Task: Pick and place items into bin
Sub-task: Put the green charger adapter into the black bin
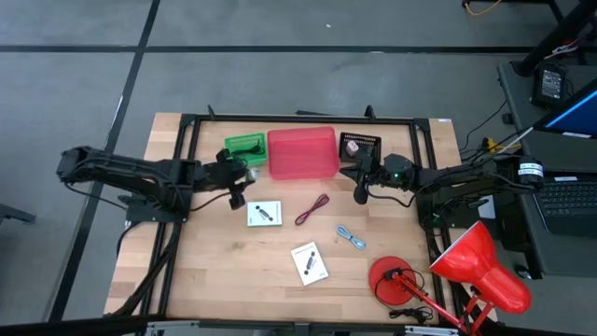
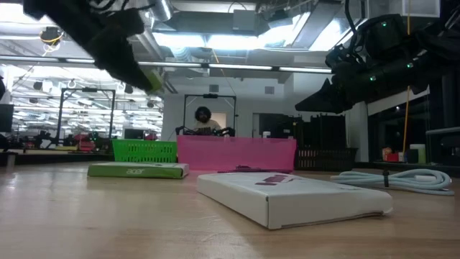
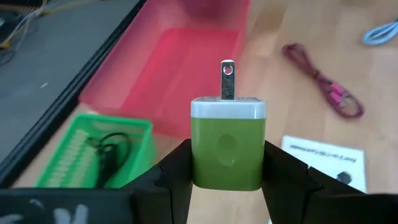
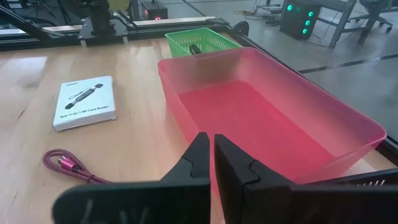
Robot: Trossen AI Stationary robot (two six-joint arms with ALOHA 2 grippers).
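Observation:
My left gripper (image 1: 241, 177) holds a green wall charger (image 3: 227, 152) with a white face and a metal prong (image 3: 227, 81). It hangs above the table between the green basket (image 1: 244, 147) and a white card box (image 1: 264, 214). The pink bin (image 1: 302, 154) lies just beyond it. My right gripper (image 4: 212, 158) is shut and holds nothing, at the bin's right end, above the wood. A second white box (image 1: 309, 263), a red cord (image 1: 312, 210) and a blue cable (image 1: 351, 238) lie flat on the table. My left gripper pinches the charger's green body by its two opposite sides (image 3: 198, 155), one finger (image 3: 177, 171) on each. The white face and prong point away from the gripper, toward the pink bin. The charger is lifted clear of the table, slanting downward (image 2: 147, 79).
A black basket (image 1: 359, 145) stands right of the pink bin. A red desk lamp (image 1: 466, 271) takes up the near right corner. A black frame (image 1: 187, 126) runs around the table. Bare wood lies at the near left.

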